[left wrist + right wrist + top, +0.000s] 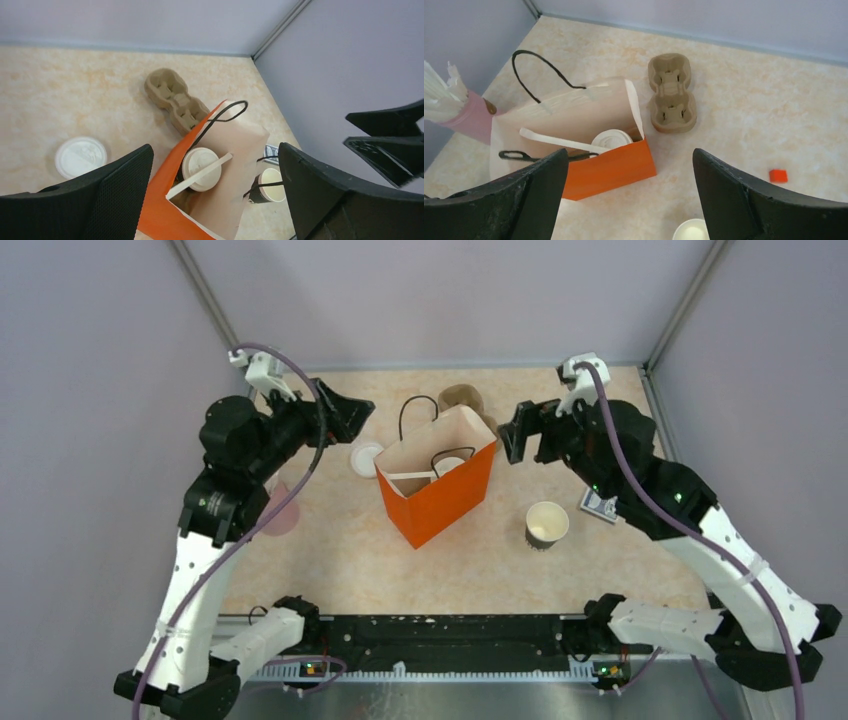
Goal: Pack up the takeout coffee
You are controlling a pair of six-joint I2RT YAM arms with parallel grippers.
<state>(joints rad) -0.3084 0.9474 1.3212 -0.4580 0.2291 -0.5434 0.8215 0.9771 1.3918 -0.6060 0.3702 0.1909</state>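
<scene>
One lidded takeout coffee (pixel 197 161) inside orange bag (pixel 440 502), printed card (pixel 598 506) unreadable

Left arm (pixel 200 560) is bent up and leaning inward, left gripper (pixel 352 418) with jaws spread wide, gripping nothing. Right arm (pixel 720 540) mirrors it, right gripper (pixel 508 435) gaping too, empty. They face each other, well apart.
</scene>
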